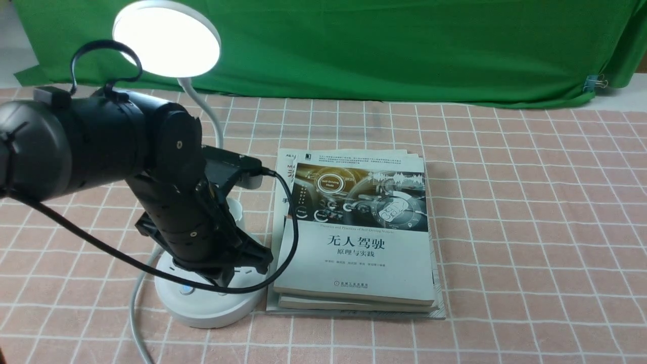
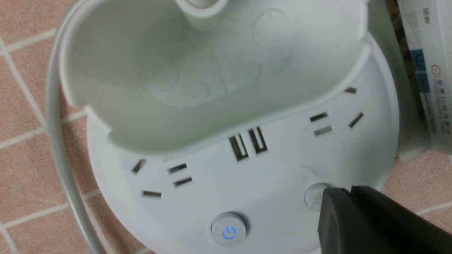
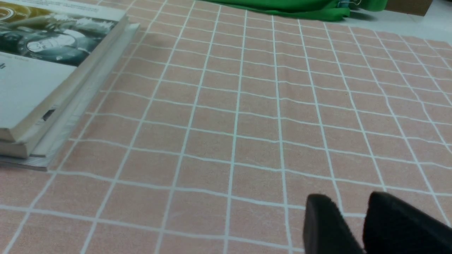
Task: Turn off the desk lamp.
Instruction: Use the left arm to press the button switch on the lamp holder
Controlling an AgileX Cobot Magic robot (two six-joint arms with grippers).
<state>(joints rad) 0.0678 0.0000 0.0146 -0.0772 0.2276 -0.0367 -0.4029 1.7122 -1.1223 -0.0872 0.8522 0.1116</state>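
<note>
The desk lamp's round disc head glows bright white at the far left. Its neck bends down behind my left arm to the round white base. In the left wrist view the base shows sockets, a cup-shaped holder, a button with a blue power sign and a clear round button. My left gripper is shut, with its tips on the edge of the clear button. My right gripper is slightly open and empty over bare tablecloth, out of the front view.
A stack of books lies just right of the lamp base, almost touching it. The lamp's white cord runs off the base's left side toward the front edge. A green cloth hangs along the back of the pink checked tablecloth.
</note>
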